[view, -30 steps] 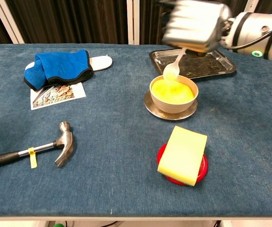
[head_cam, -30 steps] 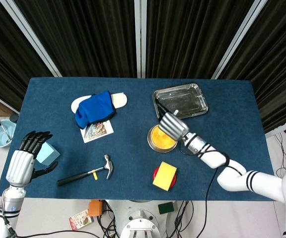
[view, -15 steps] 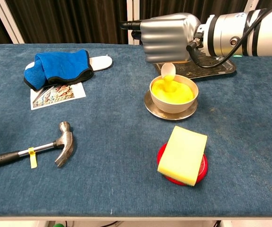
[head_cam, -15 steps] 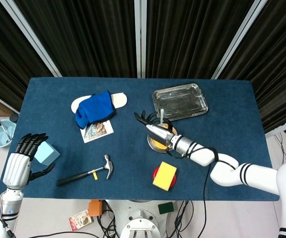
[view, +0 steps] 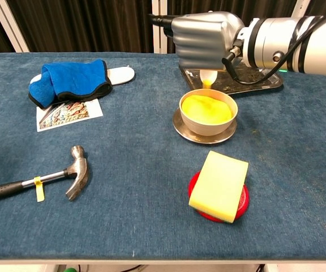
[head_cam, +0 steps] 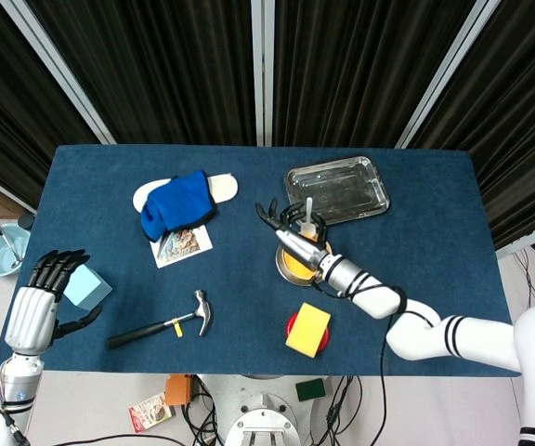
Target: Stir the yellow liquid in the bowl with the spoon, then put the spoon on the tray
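Observation:
The bowl (view: 208, 122) of yellow liquid (view: 207, 109) stands on a metal saucer at mid-table. My right hand (view: 205, 38) hovers over its far rim and grips the white spoon (view: 209, 77) handle-up. The spoon's tip hangs just above the liquid, with yellow on it. In the head view the right hand (head_cam: 291, 232) covers part of the bowl (head_cam: 297, 268), and the spoon's handle (head_cam: 308, 210) sticks up from it. The metal tray (head_cam: 337, 189) lies just behind the bowl, bare. My left hand (head_cam: 37, 311) is open at the table's front left corner, holding nothing.
A hammer (view: 67, 175) lies front left. A blue cloth (view: 69, 81) rests on a white pad beside a picture card (view: 64, 113). A yellow sponge (view: 219, 184) sits on a red disc in front of the bowl. A light blue block (head_cam: 88, 286) sits by the left hand.
The right hand has risen and shifted slightly toward the tray, lifting the spoon's tip out of the yellow liquid. The left hand has stayed put.

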Available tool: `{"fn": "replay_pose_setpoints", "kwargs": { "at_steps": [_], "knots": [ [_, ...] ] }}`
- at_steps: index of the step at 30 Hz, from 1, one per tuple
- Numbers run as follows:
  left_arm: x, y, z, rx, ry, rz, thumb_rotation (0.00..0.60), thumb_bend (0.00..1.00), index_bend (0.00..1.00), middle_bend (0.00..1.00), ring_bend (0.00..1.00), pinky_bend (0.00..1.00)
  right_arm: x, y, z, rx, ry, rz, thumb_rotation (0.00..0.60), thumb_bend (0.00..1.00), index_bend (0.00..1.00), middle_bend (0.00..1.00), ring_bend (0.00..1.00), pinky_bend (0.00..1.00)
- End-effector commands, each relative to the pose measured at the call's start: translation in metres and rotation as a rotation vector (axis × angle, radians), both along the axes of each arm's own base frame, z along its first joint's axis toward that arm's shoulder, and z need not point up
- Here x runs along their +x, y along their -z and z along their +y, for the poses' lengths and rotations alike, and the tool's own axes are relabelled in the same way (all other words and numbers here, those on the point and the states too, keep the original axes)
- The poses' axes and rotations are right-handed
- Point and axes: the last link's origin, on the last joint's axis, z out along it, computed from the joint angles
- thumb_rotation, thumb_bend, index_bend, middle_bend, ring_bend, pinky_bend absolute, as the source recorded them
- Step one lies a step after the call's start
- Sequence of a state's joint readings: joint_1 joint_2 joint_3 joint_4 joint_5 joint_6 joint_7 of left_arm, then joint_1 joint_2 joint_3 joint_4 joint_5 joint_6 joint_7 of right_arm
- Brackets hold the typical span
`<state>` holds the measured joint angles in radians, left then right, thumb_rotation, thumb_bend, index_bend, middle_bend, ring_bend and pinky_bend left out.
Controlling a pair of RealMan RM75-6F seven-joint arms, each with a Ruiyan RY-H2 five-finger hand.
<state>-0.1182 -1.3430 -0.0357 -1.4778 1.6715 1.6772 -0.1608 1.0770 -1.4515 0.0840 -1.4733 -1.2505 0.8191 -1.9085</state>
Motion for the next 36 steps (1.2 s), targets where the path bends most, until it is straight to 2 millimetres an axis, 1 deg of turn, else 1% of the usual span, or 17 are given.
{"fn": "replay_pose_setpoints", "kwargs": {
  "at_steps": [1,6,9,14,18,21,24,26,31,36],
  "knots": [
    [0.0,-0.001,0.0,0.002,-0.001,-0.003,0.6,0.13,0.17,0.15,0.13,0.12,0.001,0.005,0.008,-0.008,0.013,-0.023,0.6,0.48,0.86,0.5,0.21,0.0],
    [0.0,0.0,0.001,0.0,0.001,-0.001,0.6,0.13,0.17,0.15,0.13,0.11,-0.001,0.008,0.014,0.013,0.019,-0.032,0.6,0.48,0.88,0.52,0.23,0.0],
    [0.0,0.0,0.002,-0.002,0.002,-0.004,0.6,0.13,0.17,0.16,0.13,0.11,-0.004,0.009,0.013,0.011,0.034,-0.034,0.6,0.49,0.9,0.53,0.24,0.0],
    [0.0,0.001,0.003,-0.004,0.001,-0.001,0.6,0.13,0.17,0.15,0.13,0.11,-0.001,0.01,0.016,0.028,0.019,-0.036,0.6,0.49,0.91,0.54,0.24,0.0],
    [0.0,0.0,0.003,-0.001,0.001,-0.001,0.6,0.13,0.17,0.16,0.13,0.11,-0.005,0.01,0.012,0.009,0.023,-0.022,0.6,0.49,0.93,0.55,0.25,0.0],
    [0.0,0.001,0.003,-0.004,0.0,0.0,0.6,0.13,0.17,0.15,0.13,0.11,0.003,0.012,0.014,0.021,0.03,-0.064,0.6,0.5,0.93,0.55,0.25,0.0],
    [0.001,0.001,0.004,-0.004,0.001,0.001,0.6,0.13,0.17,0.16,0.13,0.12,0.01,0.012,0.02,0.053,0.004,-0.084,0.6,0.5,0.93,0.56,0.27,0.0],
    [0.001,0.0,0.004,-0.001,0.001,-0.001,0.6,0.13,0.17,0.16,0.13,0.11,0.008,0.012,0.02,0.066,0.007,-0.084,0.6,0.51,0.93,0.57,0.28,0.0],
    [-0.001,0.0,0.004,-0.005,-0.004,0.0,0.6,0.13,0.17,0.16,0.13,0.11,-0.003,0.011,0.014,0.048,0.048,-0.081,0.6,0.52,0.96,0.61,0.33,0.0],
    [-0.001,0.0,0.005,-0.005,-0.001,0.0,0.6,0.13,0.17,0.16,0.13,0.11,0.004,0.009,0.019,0.087,0.06,-0.147,0.6,0.52,0.97,0.61,0.36,0.0]
  ]
}}
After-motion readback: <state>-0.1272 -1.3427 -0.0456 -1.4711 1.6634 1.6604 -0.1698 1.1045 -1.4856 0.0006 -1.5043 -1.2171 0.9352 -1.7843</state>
